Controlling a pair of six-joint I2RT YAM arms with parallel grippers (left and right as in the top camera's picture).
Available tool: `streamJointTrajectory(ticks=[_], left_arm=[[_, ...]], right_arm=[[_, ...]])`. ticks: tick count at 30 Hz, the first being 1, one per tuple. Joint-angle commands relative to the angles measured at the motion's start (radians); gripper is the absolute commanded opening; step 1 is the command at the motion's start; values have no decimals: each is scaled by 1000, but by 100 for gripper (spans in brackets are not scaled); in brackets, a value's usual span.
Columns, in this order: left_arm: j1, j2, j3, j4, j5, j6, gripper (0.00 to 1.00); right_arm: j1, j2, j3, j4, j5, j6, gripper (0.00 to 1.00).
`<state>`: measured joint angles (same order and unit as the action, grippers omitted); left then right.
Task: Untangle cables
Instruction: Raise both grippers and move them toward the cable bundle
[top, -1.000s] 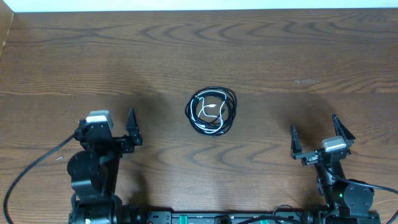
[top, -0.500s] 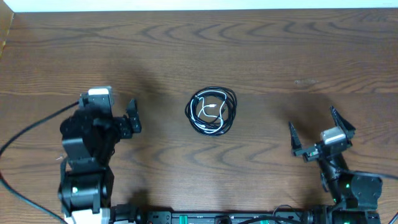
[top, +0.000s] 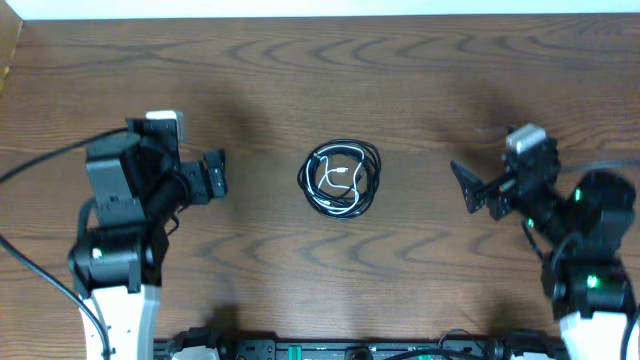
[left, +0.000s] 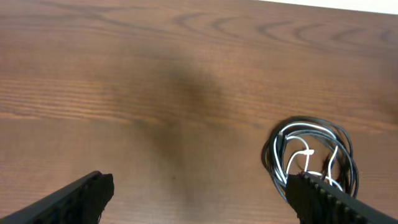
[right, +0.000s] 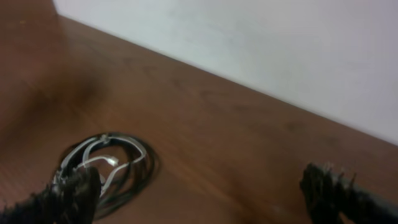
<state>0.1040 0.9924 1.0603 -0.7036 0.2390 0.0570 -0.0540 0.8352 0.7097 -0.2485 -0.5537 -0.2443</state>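
Lying coiled together, cables (top: 341, 179), left gripper (left: 199, 182) spread wide, right gripper (right: 200, 177) spread wide.

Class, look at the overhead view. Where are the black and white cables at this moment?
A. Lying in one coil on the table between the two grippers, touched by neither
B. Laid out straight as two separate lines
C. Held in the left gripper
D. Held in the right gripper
A: the cables lie in one coil on the table, and the left gripper and the right gripper are both open and apart from it on either side.
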Motion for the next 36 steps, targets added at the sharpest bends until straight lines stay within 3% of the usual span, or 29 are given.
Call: streamJointTrajectory(ticks=[1, 11, 20, 25, 30, 32, 36], left_arm=[[3, 71, 111, -67, 16, 10, 95], [-30, 314, 380, -286, 91, -11, 95], [-161, 443, 416, -286, 97, -27, 95], [-175, 470, 415, -296, 118, -46, 95], [-175, 471, 415, -278, 120, -64, 94], [-187, 479, 415, -263, 111, -146, 90], [-250, 517, 415, -232, 49, -243, 88]], right_arm=[[-5, 121, 148, -100, -97, -41, 99], [-4, 423, 477, -448, -138, -139, 99], [-4, 455, 485, -426, -135, -138, 99], [-4, 455, 485, -428, -185, -15, 99], [-3, 457, 485, -406, -218, -3, 99], [-3, 463, 485, -402, -194, 6, 85], [-3, 495, 485, -385, -70, 167, 81]])
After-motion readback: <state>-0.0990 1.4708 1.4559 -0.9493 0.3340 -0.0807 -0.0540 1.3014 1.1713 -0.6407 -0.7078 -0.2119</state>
